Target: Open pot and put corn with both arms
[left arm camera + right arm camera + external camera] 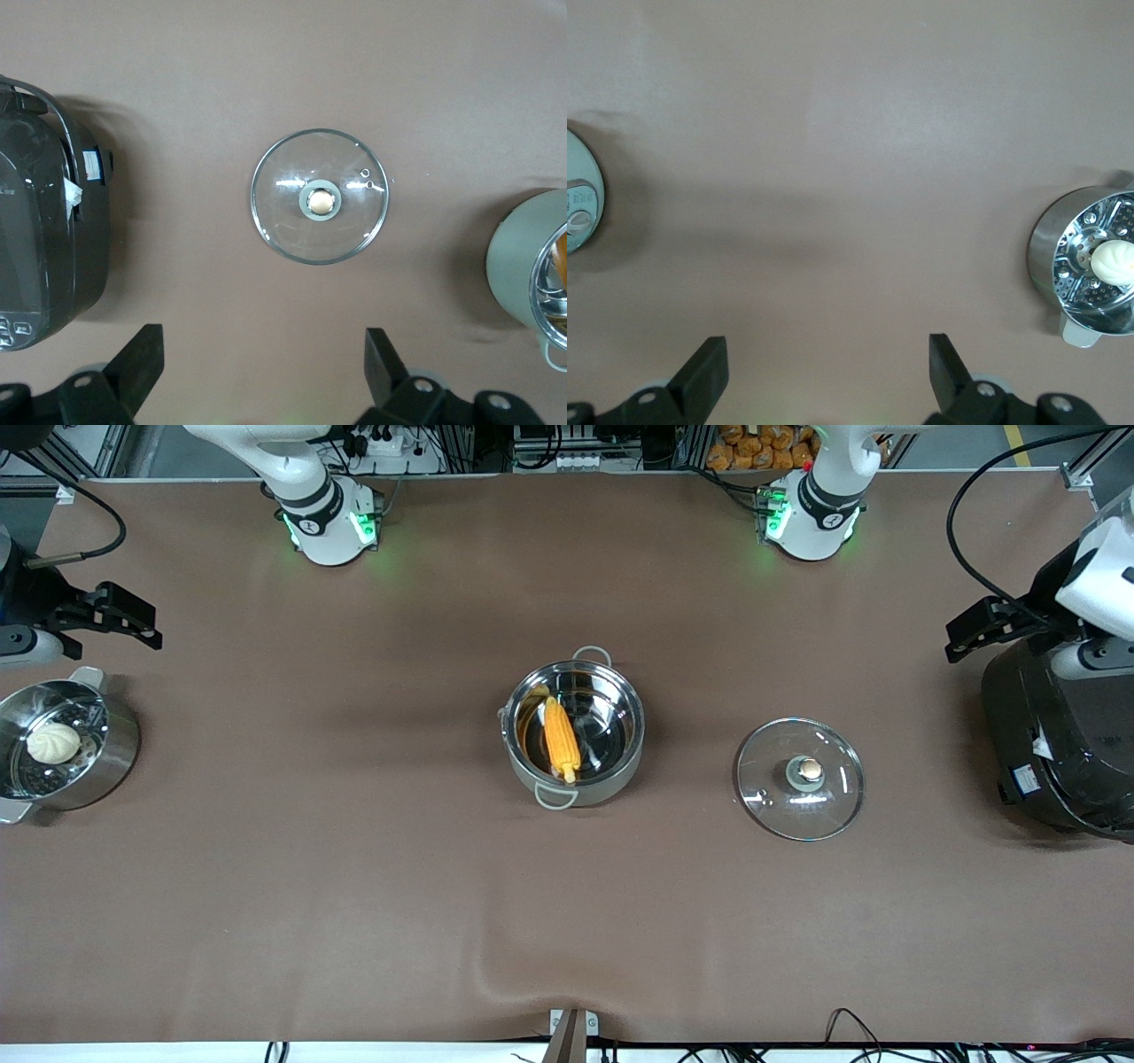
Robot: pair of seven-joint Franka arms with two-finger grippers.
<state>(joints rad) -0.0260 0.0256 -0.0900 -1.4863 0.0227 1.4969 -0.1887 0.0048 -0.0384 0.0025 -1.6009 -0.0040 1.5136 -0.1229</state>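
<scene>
The steel pot [622, 767] stands uncovered in the middle of the table. The yellow corn [561, 738] lies inside it, leaning on the wall. Its glass lid [800, 778] rests flat on the table beside it, toward the left arm's end, tan knob up. In the left wrist view the lid [320, 208] lies off past the fingertips and the pot's wall [518, 266] shows at the edge. My left gripper [955, 638] [264, 354] hangs open and empty by the rice cooker. Near the steamer pot, my right gripper [142, 622] [828, 359] is open over bare mat, holding nothing.
A steamer pot [120, 757] [1045, 257] with a white bun [53, 742] [1112, 261] stands at the right arm's end. A large black rice cooker [1054, 735] [44, 239] stands at the left arm's end. Brown mat covers the table.
</scene>
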